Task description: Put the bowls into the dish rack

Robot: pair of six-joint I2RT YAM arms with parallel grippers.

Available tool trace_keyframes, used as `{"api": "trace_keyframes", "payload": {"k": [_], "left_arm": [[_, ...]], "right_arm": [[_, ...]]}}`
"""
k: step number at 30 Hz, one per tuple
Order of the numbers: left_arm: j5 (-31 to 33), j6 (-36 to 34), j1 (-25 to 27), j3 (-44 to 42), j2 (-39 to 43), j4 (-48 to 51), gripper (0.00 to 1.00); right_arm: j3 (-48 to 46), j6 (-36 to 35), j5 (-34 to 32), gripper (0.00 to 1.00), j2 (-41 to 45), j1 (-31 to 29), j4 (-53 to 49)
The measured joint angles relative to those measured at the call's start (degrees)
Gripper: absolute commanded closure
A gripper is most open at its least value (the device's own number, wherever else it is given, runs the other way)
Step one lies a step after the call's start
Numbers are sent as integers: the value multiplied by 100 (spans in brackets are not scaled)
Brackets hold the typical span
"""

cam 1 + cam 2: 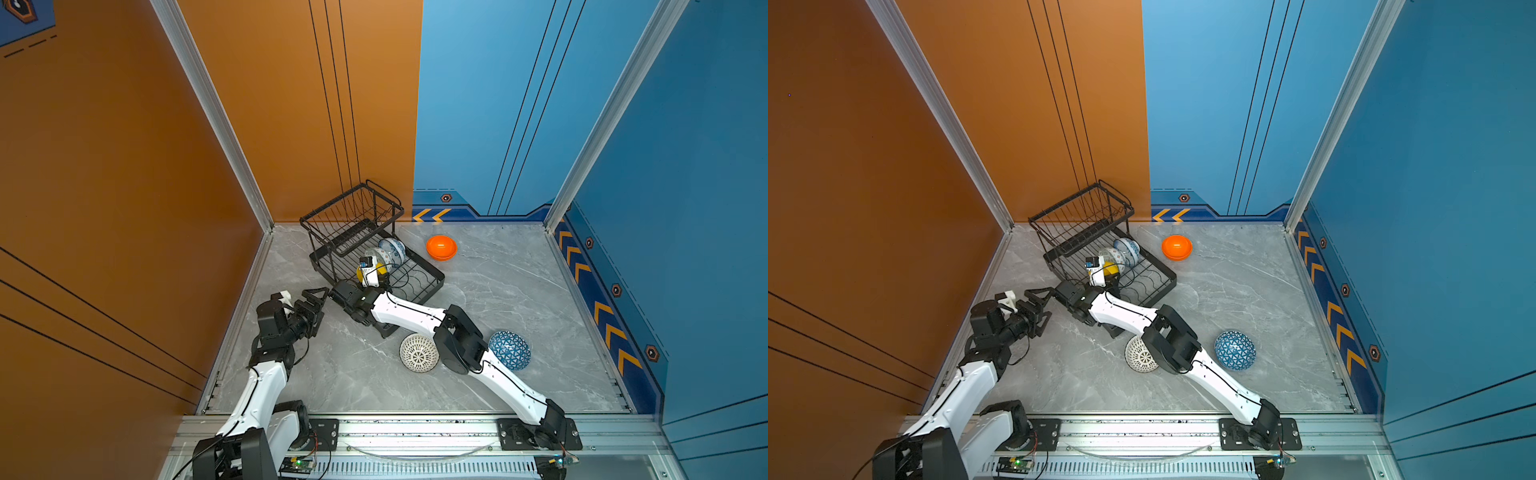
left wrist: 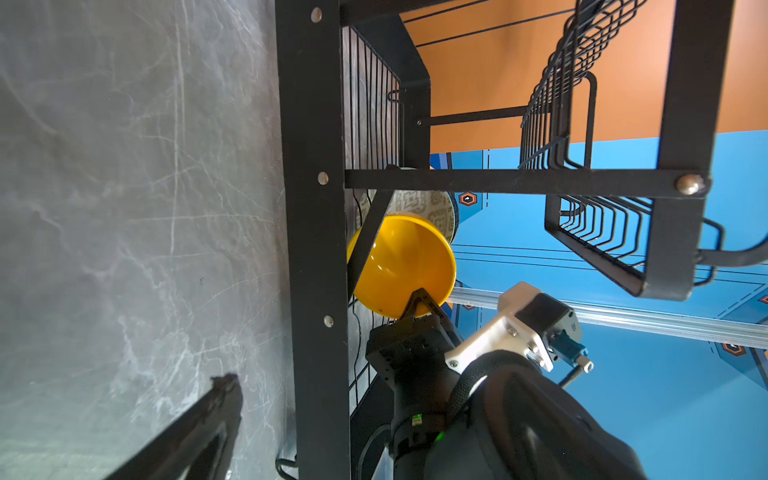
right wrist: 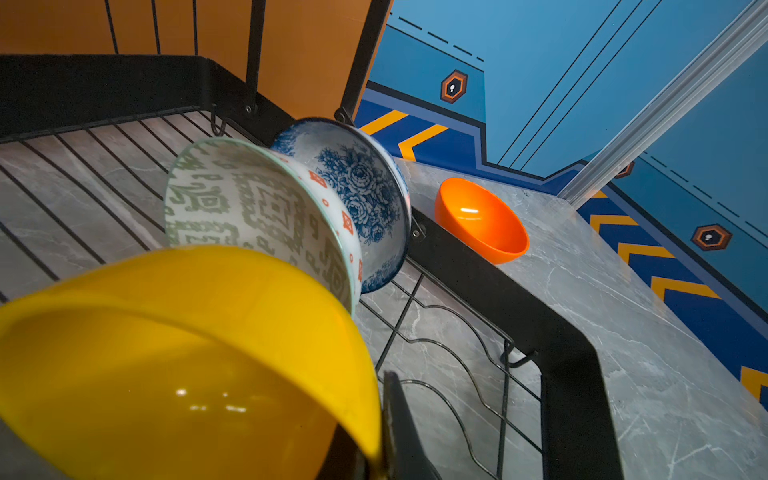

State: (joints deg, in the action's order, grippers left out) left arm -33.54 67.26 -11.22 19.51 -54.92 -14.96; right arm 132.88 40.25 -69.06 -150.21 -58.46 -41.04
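Right gripper (image 2: 420, 305) pinches the yellow bowl (image 3: 166, 353); left gripper (image 1: 316, 294) gapes empty. Released crooked, it could topple the green bowl (image 3: 249, 199).

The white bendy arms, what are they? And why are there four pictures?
They are two robot arms, each ending in a claw for picking things up. Two pictures come from two cameras high above, looking down at the grey table. The other two come from little cameras on the arms' wrists, so they look close-up and tilted. The right claw is shut on the rim of the yellow bowl, at the black dish rack, where a green-patterned bowl and a blue-flower bowl already stand. The left claw is open and holds nothing. Waiting on the table are an orange bowl, a white lattice bowl and a blue triangle bowl.
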Motion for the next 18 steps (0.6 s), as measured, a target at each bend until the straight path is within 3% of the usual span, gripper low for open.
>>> {"api": "trace_keyframes", "payload": {"k": [18], "left_arm": [[-332,26,-168,0,-404,-417,2]], "right_arm": [[935,-219,-103,100,-507,111,-92]]}}
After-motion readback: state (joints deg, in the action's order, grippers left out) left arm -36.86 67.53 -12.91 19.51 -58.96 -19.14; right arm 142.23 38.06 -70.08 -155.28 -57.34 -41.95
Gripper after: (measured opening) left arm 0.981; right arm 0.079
